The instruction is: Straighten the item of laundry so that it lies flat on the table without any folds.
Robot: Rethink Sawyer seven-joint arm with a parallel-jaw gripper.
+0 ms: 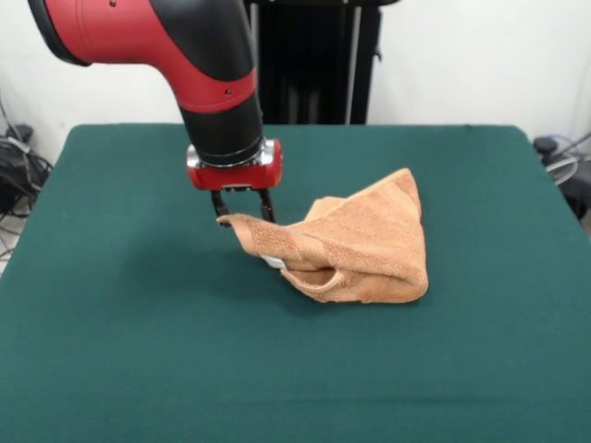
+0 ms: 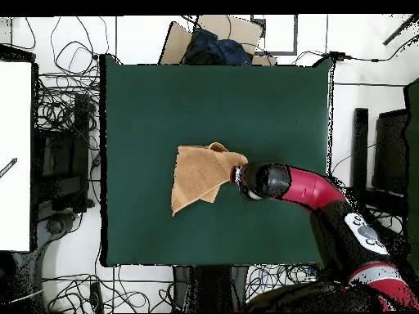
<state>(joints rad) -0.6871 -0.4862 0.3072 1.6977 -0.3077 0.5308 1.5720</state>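
Note:
The peach-orange towel (image 1: 360, 242) lies bunched and folded near the middle of the dark green table (image 1: 138, 351). A small white label (image 1: 271, 262) shows under its lifted left corner. My gripper (image 1: 245, 218) comes down from above and is shut on that left corner, holding it a little above the table. In the overhead view the towel (image 2: 199, 175) lies left of the gripper (image 2: 238, 175), with its right corner drawn up under the gripper and hidden by the arm there.
Cables and boxes lie on the floor around the table (image 2: 270, 106) in the overhead view. The robot's black pedestal (image 1: 314, 55) stands at the far edge. Green tabletop surrounds the towel on all sides.

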